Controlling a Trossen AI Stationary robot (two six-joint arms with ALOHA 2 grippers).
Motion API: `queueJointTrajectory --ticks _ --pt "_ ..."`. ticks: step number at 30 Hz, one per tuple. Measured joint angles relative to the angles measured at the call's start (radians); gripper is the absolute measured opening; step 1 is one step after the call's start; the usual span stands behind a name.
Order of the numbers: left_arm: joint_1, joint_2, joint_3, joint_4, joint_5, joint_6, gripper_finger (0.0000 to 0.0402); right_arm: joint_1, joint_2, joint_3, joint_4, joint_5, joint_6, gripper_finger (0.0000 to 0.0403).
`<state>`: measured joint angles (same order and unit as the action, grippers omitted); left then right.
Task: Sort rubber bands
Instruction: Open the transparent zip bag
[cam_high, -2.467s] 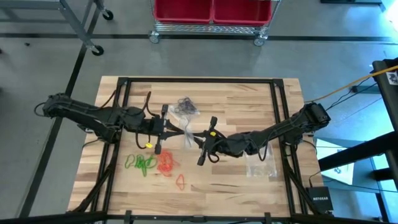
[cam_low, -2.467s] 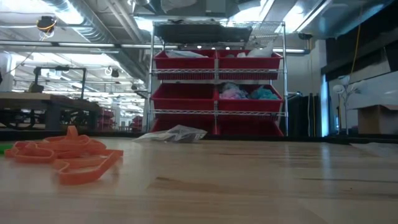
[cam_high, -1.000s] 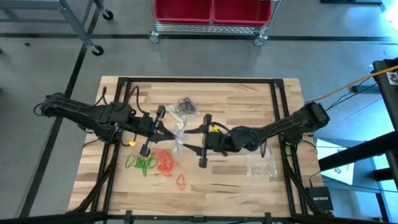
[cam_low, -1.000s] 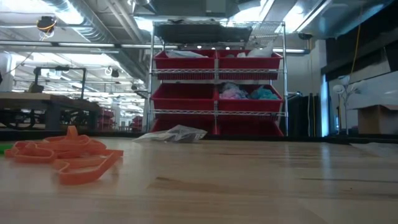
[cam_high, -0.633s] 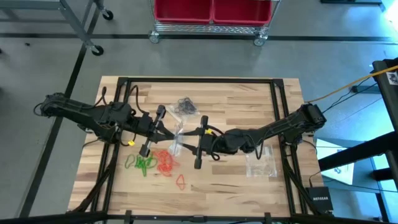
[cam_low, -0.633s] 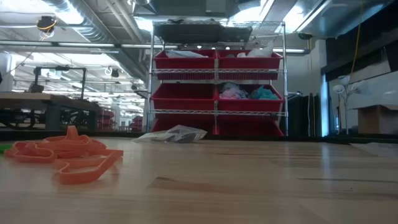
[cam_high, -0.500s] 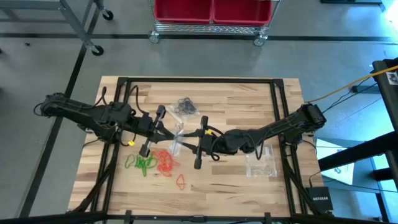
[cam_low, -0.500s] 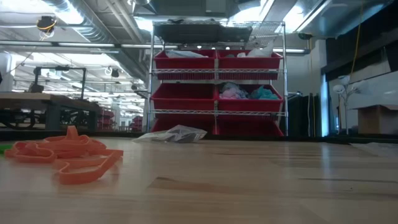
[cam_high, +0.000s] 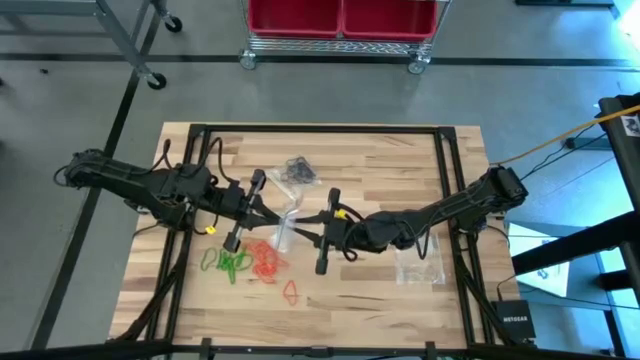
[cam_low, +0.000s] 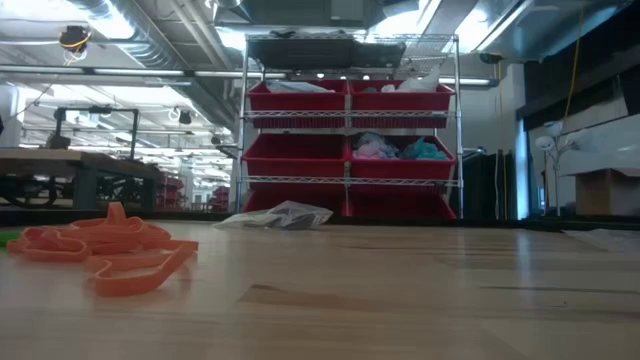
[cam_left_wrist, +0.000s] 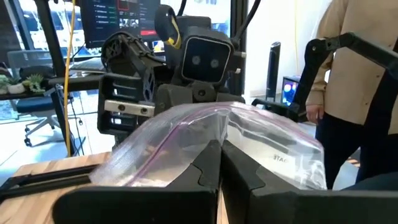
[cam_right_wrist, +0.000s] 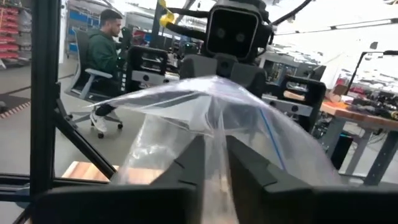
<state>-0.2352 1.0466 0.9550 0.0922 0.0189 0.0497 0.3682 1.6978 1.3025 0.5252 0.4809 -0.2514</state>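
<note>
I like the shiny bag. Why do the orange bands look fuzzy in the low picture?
In the low view, the orange rubber bands lie very close to the camera, so they blur while the far red shelves stay crisp; in the left wrist view, the clear bag catches glare.

Table (cam_high: 400, 160): pale wood planks, matt, visible grain. Clear plastic bag (cam_left_wrist: 249, 134): thin glossy film, crinkled, w/ purple zip strip. Orange-red rubber bands (cam_low: 120, 250): smooth matt elastic. Red storage bins (cam_low: 300, 100): glossy plastic on chrome wire-metal rack (cam_low: 245, 130). Arms: matt black.
</note>
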Motion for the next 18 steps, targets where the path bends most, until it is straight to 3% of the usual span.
queueJointTrajectory --ticks 5,8,12,18 --pt "0.000 0.000 0.000 0.001 0.000 -0.001 0.0000 0.000 -0.010 0.000 -0.009 0.018 0.003 0.0125" --pt "0.000 0.000 0.000 0.001 0.000 -0.001 0.0000 0.000 -0.023 0.013 -0.018 0.040 -0.012 0.0142" --pt "0.000 0.000 0.000 0.002 0.000 -0.001 0.0000 0.000 -0.024 0.041 -0.089 0.039 -0.015 0.0134" --pt "0.000 0.000 0.000 0.004 0.000 0.001 0.0000 0.000 -0.024 0.056 -0.138 0.028 0.004 0.0085"
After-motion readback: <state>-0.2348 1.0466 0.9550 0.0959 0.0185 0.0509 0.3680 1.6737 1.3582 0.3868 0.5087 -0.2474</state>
